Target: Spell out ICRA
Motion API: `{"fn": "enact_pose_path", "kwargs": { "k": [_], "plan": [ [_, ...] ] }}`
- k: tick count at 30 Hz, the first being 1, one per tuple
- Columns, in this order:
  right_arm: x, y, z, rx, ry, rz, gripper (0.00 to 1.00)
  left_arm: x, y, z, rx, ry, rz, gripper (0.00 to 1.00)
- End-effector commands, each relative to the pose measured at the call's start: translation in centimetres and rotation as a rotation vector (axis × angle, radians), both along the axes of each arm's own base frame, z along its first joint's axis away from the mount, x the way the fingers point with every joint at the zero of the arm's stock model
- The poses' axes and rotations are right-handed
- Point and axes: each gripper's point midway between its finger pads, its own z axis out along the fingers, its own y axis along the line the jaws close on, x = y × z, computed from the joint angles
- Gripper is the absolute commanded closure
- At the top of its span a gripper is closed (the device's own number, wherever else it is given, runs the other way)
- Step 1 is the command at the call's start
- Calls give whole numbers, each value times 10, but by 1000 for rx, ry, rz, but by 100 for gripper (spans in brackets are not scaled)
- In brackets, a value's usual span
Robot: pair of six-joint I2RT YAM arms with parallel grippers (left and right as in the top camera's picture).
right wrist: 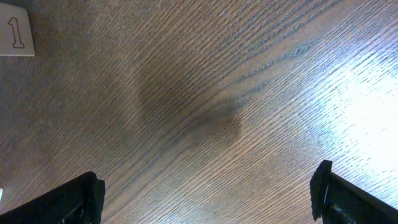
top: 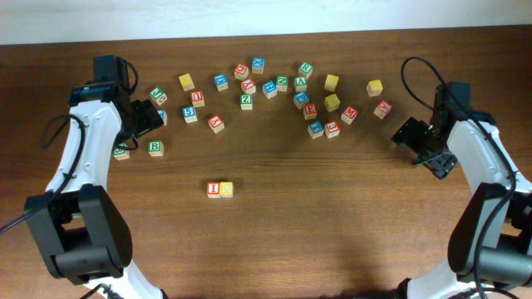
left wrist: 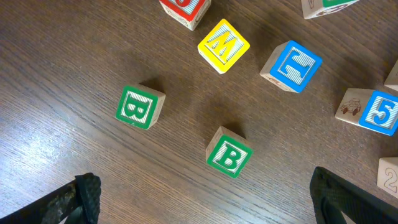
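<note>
Seeking R next: I block (top: 214, 189) and yellow block (top: 226, 189) touch mid-counter (top: 332, 232); spares (top: 270, 89) line the far edge. Over B blocks (left wrist: 229, 153) hang the left jaws, wide and empty; right jaws wide too. Set R flush beside yellow.

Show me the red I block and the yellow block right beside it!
red I block (top: 214, 189), overhead view, on its top face.
yellow block (top: 226, 189), overhead view, on its top face.
</note>
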Motion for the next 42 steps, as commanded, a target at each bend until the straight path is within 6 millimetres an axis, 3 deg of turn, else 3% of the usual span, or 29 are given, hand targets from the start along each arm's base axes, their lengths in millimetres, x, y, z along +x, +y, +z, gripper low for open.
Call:
{"fn": "enact_pose_path", "kwargs": {
  "k": [1, 37, 42],
  "plan": [
    [5, -3, 11, -15, -32, -4, 2, -3, -1, -4, -7, 13, -4, 1],
    [5, -3, 11, -15, -32, -4, 2, -3, -1, -4, -8, 13, -4, 1],
    [25, -7, 17, -29, -119, -9, 2, -3, -1, -4, -8, 13, -4, 1]
  ]
}}
